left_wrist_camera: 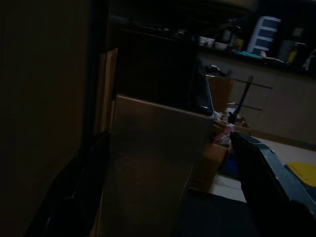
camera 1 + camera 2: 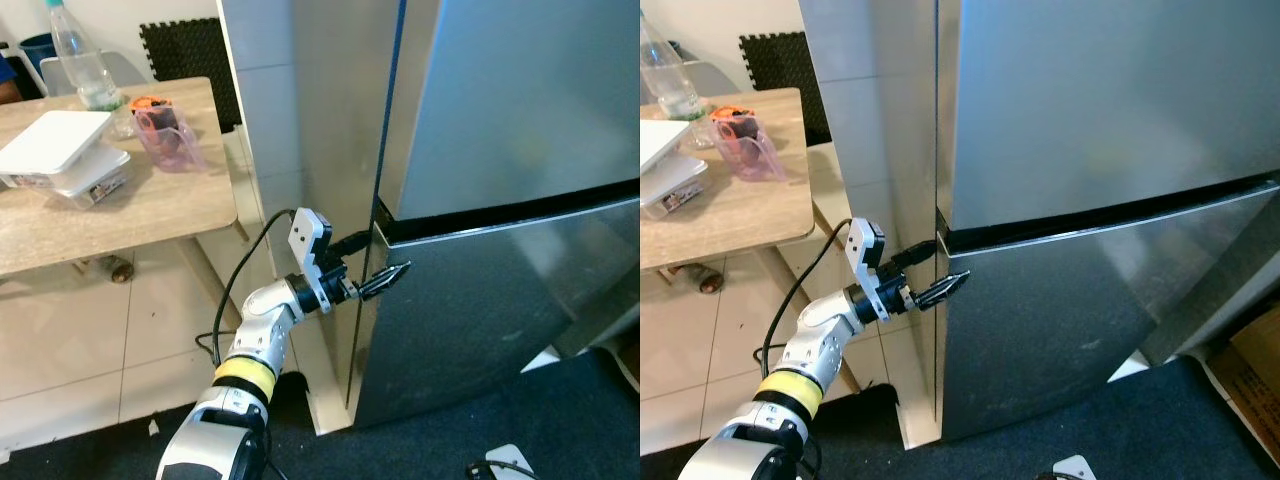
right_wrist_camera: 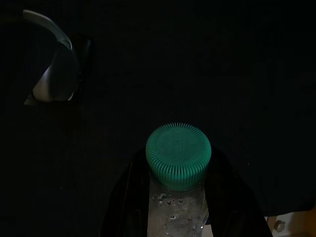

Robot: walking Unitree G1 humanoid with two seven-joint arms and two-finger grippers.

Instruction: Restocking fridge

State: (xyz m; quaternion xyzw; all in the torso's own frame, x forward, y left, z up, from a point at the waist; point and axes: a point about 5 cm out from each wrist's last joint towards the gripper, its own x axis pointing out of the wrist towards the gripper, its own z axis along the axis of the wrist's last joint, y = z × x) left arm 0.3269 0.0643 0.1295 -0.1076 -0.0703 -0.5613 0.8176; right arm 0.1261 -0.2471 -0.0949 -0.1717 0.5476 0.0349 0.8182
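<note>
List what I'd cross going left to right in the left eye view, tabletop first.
White lidded container → clear water bottle → pink measuring jug → left gripper at the fridge's door edge → steel fridge door.

A wooden table (image 2: 150,215) is standing beside the tiled wall (image 2: 265,120). A white lidded box (image 2: 55,150) and a pink plastic jug (image 2: 168,133) are lying on it. A black foam mat (image 2: 190,50) is leaning behind.
</note>
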